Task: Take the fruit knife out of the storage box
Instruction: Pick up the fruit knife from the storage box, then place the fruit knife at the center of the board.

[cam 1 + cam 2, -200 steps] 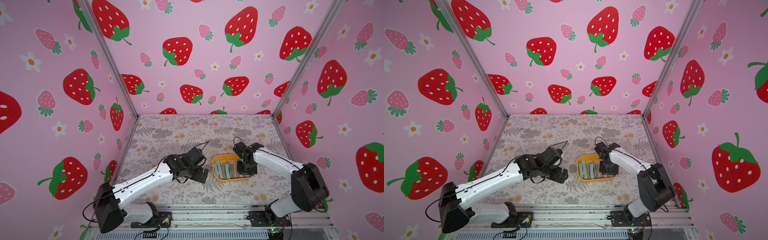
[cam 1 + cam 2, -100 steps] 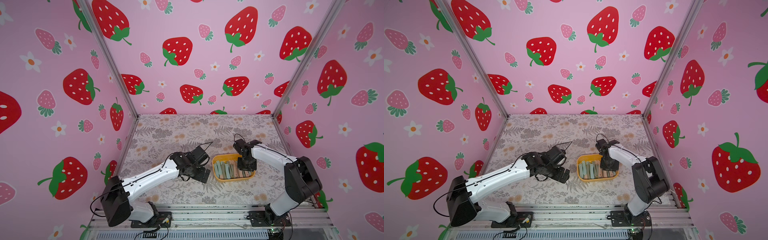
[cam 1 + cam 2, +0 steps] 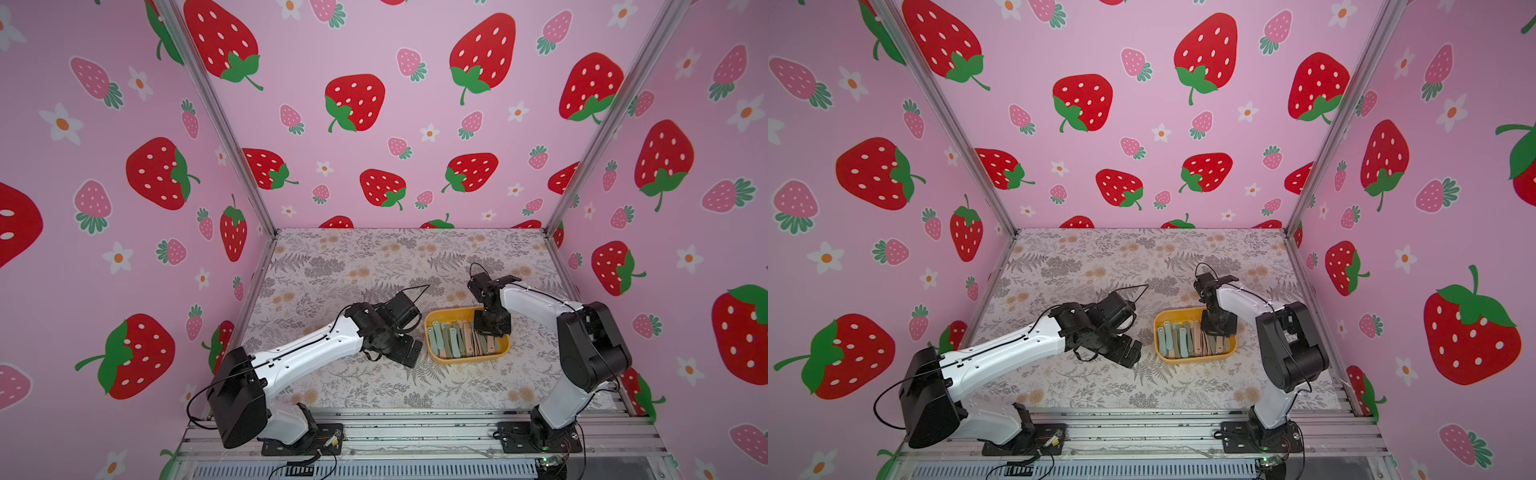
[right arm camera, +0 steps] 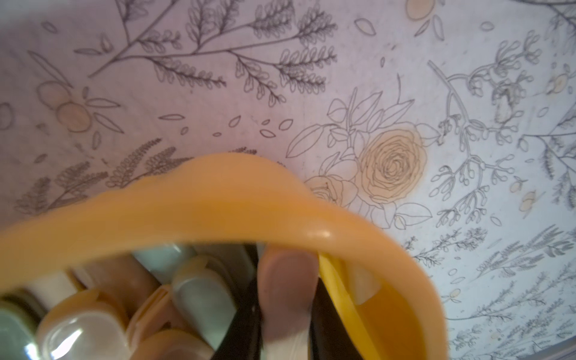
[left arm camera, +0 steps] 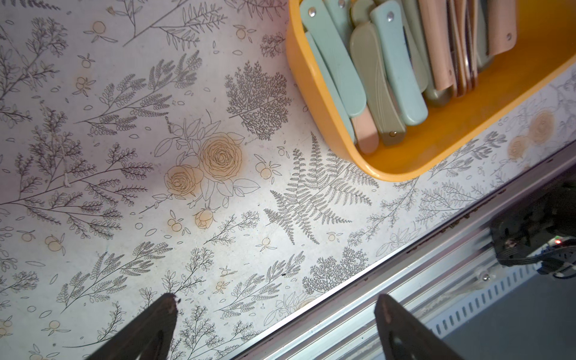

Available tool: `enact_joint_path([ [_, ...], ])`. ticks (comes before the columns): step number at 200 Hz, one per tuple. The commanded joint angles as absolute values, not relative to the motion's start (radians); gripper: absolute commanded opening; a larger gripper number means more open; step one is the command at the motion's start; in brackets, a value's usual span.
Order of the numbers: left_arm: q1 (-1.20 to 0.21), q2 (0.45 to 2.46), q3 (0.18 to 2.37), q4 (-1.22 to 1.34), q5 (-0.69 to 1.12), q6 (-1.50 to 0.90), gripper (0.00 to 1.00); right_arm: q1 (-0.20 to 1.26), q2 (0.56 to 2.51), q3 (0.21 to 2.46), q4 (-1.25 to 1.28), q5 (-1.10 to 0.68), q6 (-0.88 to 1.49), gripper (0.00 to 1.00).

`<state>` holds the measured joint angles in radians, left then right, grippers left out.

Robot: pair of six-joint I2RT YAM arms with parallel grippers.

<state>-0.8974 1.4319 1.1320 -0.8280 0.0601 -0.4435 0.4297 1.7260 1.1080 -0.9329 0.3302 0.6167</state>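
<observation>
The storage box (image 3: 469, 360) is a shallow yellow-orange tub on the floral table, seen in both top views (image 3: 1192, 360). It holds several folded fruit knives (image 3: 451, 338) with mint, grey-green and pink handles, standing side by side. My right gripper (image 3: 490, 328) reaches down into the box's right end. In the right wrist view its two black fingers (image 4: 324, 314) press either side of a pink fruit knife (image 4: 286, 274), just inside the box rim (image 4: 218, 202). My left gripper (image 3: 409, 353) hovers open and empty just left of the box, its fingers (image 5: 162, 318) wide apart.
Aluminium rails (image 5: 405, 280) run along the table's front edge, close below the box. The right arm's base (image 5: 536, 237) sits on them. Pink strawberry walls enclose the table on three sides. Bare floral tabletop (image 3: 374, 257) stretches behind and left of the box.
My right gripper has dropped lower into the box's right end and its jaws have narrowed onto the pink knife. The left arm has edged slightly closer to the box, still open.
</observation>
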Motion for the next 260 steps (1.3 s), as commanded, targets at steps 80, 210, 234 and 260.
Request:
enact_joint_path([
  [80,-0.896,1.505,1.226,-0.823,0.087,-0.406,0.99,0.426,1.603,1.169,-1.003,0.311,0.601,0.16],
  [210,-0.865,1.669,1.499,-0.881,0.072,-0.343,0.99,0.344,1.736,1.511,-1.073,0.303,0.507,0.16],
  [234,-0.830,1.746,1.598,-0.893,0.075,-0.340,0.99,0.292,1.860,1.622,-1.064,0.323,0.456,0.16],
  [260,-0.788,1.831,1.715,-0.884,0.098,-0.340,0.99,0.249,2.033,1.779,-1.066,0.366,0.401,0.16],
])
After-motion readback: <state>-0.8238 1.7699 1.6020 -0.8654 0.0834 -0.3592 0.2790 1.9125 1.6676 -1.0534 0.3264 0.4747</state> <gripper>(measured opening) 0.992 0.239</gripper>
